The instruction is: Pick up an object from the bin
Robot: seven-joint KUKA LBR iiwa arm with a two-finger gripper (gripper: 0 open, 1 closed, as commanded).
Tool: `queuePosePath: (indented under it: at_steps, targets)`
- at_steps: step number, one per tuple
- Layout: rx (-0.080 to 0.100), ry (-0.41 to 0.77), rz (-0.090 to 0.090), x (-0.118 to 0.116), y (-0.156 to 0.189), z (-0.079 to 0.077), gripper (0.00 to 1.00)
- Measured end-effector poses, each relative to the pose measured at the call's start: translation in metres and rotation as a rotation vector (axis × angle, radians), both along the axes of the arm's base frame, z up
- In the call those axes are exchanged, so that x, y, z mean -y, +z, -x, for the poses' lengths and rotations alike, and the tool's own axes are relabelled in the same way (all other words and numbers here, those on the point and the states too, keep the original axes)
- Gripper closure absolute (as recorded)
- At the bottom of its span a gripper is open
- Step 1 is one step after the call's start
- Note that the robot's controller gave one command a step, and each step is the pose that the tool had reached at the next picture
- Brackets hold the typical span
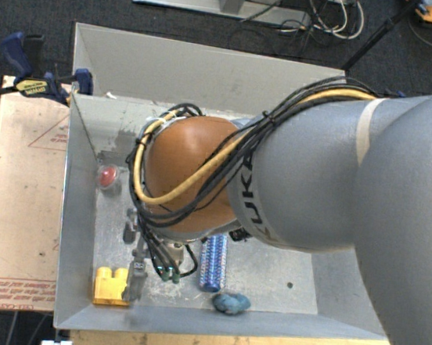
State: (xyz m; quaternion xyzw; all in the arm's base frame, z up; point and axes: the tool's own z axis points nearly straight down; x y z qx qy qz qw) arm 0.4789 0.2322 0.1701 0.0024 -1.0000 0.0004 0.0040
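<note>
Gripper [137,272] just beside yellow block [110,285], grip state cannot be told, blue ridged cylinder [213,264] near block

A small red round thing [107,176] is being seen at the left. A blue ribbed cylinder [213,262] is being flanked at its near end by a blue-grey lump [230,302].

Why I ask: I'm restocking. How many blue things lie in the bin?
2: a ribbed blue roll beside the arm's orange cover, and a blue lump by the near wall. The arm may hide more.
</note>
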Motion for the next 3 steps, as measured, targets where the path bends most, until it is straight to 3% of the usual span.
queuePosePath:
  at_steps: [1, 2, 3]
  targets:
    - [0.021, 0.463, -0.006, -0.014, -0.098, -0.01, 0.0]
    - [0.008, 0.464, -0.005, -0.013, -0.1, -0.006, 1.0]
    - [0.018, 0.517, -0.005, 0.009, 0.041, -0.022, 1.0]
